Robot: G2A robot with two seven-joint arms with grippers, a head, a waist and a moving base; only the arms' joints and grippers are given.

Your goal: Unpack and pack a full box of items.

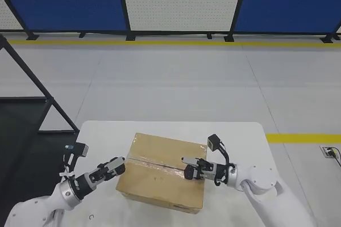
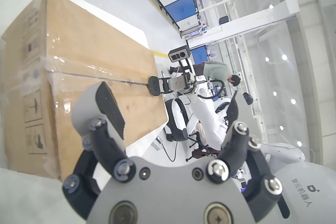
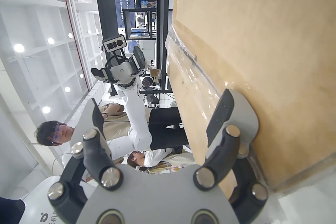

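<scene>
Cardboard, brown and sealed shut, made up the box [image 1: 162,179], which sat near the middle of the white tabletop [image 1: 238,136] with a strip of clear tape [image 1: 153,164] running along its top seam and down its ends. The left hand [image 1: 117,167] hung just beside the box's left end, its fingers spread wide and holding nothing. The right hand [image 1: 188,168] was over the right part of the box top by the taped seam, also spread wide and empty; one finger [image 3: 225,117] lay close against the cardboard, though whether it actually touched could not be told.
</scene>
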